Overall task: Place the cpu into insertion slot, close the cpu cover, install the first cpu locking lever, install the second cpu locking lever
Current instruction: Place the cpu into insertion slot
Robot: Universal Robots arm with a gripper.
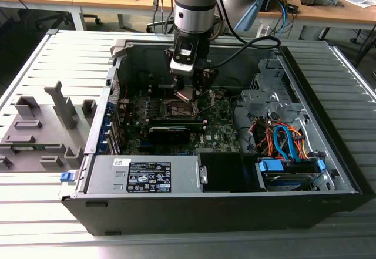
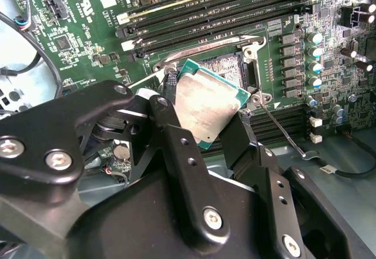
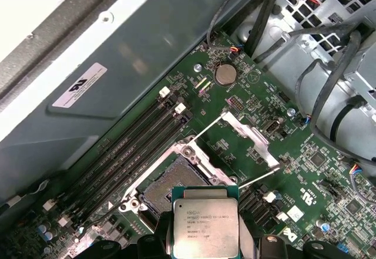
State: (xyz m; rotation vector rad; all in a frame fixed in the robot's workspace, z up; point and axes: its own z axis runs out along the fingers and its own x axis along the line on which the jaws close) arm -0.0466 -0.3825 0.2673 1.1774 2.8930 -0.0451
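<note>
One cpu (image 2: 207, 103) is being clamped edgewise by the gripper (image 2: 202, 121) (not yet seated), the insertion slot (image 1: 185, 107) being seen just at its six o'clock in the exterior view.

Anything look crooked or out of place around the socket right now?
The silvery-grey square cpu, clamped in the black gripper, hangs tilted over the dark square insertion slot, not seated. The dull silver cpu cover stands open. Nothing looks damaged.

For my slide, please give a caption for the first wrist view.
Pincer holds the cpu over the bare slot, cover open.
</note>
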